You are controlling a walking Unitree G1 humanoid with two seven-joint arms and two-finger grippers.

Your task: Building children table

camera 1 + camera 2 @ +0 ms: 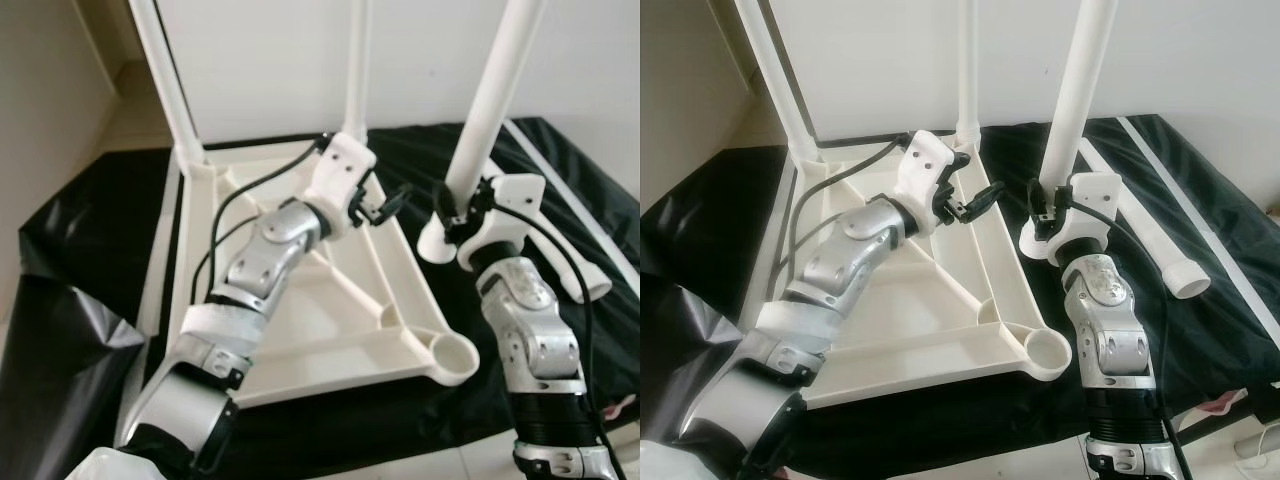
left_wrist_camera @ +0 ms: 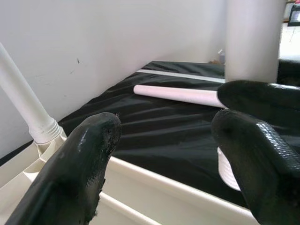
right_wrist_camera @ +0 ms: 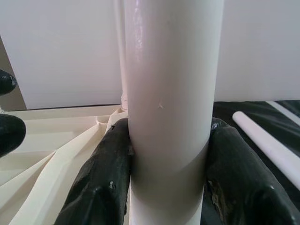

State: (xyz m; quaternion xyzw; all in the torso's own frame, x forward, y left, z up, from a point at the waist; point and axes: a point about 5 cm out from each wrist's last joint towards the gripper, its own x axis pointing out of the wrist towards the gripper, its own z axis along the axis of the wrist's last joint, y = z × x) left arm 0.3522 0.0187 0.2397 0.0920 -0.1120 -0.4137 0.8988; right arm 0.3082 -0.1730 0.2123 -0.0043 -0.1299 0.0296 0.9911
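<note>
The tabletop (image 1: 330, 330) lies upside down on a black sheet (image 1: 70, 330), its ribbed underside facing up. A leg (image 1: 165, 80) stands in the corner socket at 11 o'clock, against the white wall (image 1: 270, 60). A second leg (image 1: 357, 65) stands in the far corner at 12 o'clock. The corner socket (image 1: 452, 358) at 4 o'clock of the tabletop is open.

The left claw (image 1: 388, 205) reaches across the tabletop and hovers over its right edge, near the far corner. Its fingers (image 2: 86, 159) are apart with nothing between them; in the left wrist view the black sheet shows through the gap.

At 1 o'clock from the tabletop, just off its right edge, a third leg (image 1: 495, 90) is held upright with its flared foot (image 1: 435, 245) in the air above the black sheet. The right claw (image 1: 455, 208) is clamped on this third leg low down, just above the foot; in the right wrist view a finger (image 3: 101, 183) presses on each side of the white tube.

At 3 o'clock a fourth leg (image 1: 560, 235) lies flat on the sheet, well apart from the tabletop, its capped end toward the robot. A thin white strip (image 1: 1200, 215) lies on the sheet beyond it.
</note>
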